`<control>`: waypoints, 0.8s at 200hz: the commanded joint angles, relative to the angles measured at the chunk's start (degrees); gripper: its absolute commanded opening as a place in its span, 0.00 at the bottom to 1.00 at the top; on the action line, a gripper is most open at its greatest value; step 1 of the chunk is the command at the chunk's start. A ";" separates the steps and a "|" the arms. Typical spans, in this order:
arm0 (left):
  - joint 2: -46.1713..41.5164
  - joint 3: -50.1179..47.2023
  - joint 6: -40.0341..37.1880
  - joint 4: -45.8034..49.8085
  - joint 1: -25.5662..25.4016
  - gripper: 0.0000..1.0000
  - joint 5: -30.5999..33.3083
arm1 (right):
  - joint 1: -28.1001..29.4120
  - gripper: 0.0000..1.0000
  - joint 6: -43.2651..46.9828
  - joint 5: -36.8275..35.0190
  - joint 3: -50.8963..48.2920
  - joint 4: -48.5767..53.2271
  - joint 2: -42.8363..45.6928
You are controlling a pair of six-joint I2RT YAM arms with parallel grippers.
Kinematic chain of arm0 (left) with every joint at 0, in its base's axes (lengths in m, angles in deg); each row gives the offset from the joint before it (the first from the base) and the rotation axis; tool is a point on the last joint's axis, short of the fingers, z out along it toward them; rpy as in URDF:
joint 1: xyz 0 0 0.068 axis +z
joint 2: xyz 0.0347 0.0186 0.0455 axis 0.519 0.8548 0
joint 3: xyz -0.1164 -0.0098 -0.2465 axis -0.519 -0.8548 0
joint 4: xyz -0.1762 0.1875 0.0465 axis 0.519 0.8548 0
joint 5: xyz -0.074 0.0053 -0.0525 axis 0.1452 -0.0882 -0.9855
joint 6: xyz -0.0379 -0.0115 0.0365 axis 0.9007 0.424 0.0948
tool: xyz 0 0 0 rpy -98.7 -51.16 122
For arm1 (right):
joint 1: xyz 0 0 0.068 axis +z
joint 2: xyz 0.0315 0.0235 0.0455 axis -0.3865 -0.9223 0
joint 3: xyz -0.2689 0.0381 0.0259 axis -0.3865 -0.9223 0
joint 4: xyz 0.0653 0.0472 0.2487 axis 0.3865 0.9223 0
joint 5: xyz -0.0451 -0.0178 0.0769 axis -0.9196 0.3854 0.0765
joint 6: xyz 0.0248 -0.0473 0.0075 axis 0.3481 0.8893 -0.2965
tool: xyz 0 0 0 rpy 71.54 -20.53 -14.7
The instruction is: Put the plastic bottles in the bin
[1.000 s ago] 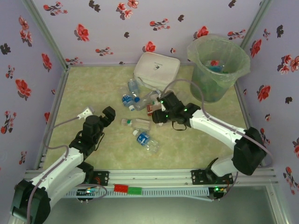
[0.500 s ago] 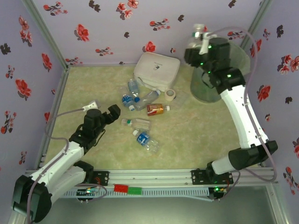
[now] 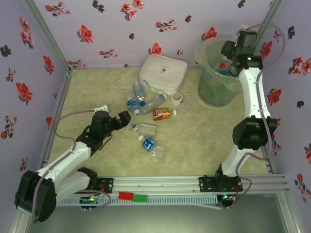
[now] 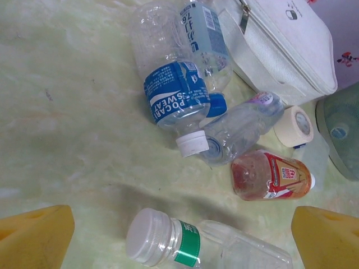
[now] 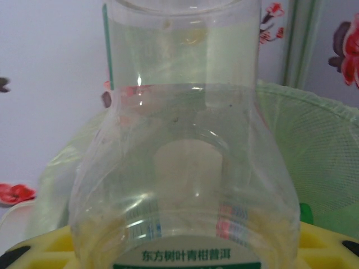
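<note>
Swung farther right since half a second ago, the right gripper (image 3: 229, 49) now hangs over the far right rim of the bin (image 3: 210, 90), and the left arm has edged right toward the loose bottles. Its yellow fingers (image 5: 328, 246) are clenched on a clear bottle (image 5: 185, 168), which is smooth, thin-walled and round-shouldered, with a green-edged printed label. Behind it, the bin's rim shows a fine mesh texture under a filmy clear bag.

The left gripper (image 3: 121, 120) stands released. Its blunt yellow fingers (image 4: 33, 238) are wide apart, either side of a green-banded bottle (image 4: 193, 249) with a ribbed white cap, lying on its side. Farther off lie a blue-labelled bottle (image 4: 176, 98), a dented bottle (image 4: 241, 126) and an amber bottle (image 4: 269, 176) with a red label, near a tape roll (image 4: 295, 126). A white box (image 3: 163, 72) with rounded corners sits at the far side.

All rest on a mottled pale green mat (image 3: 87, 92), enclosed by lilac walls (image 3: 97, 29) printed with red flowers.
</note>
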 commanded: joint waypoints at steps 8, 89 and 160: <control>0.40 1.21 -1.81 -0.21 0.56 1.00 -1.90 | -0.35 0.52 -3.66 1.64 3.54 3.57 -3.30; 0.80 1.74 -1.87 -0.08 0.57 1.00 -1.71 | -0.33 0.92 -3.87 1.26 3.20 3.18 -0.31; 0.52 2.94 -1.14 -1.08 0.72 1.00 0.84 | 5.14 0.92 -3.07 6.94 -10.78 -6.70 16.32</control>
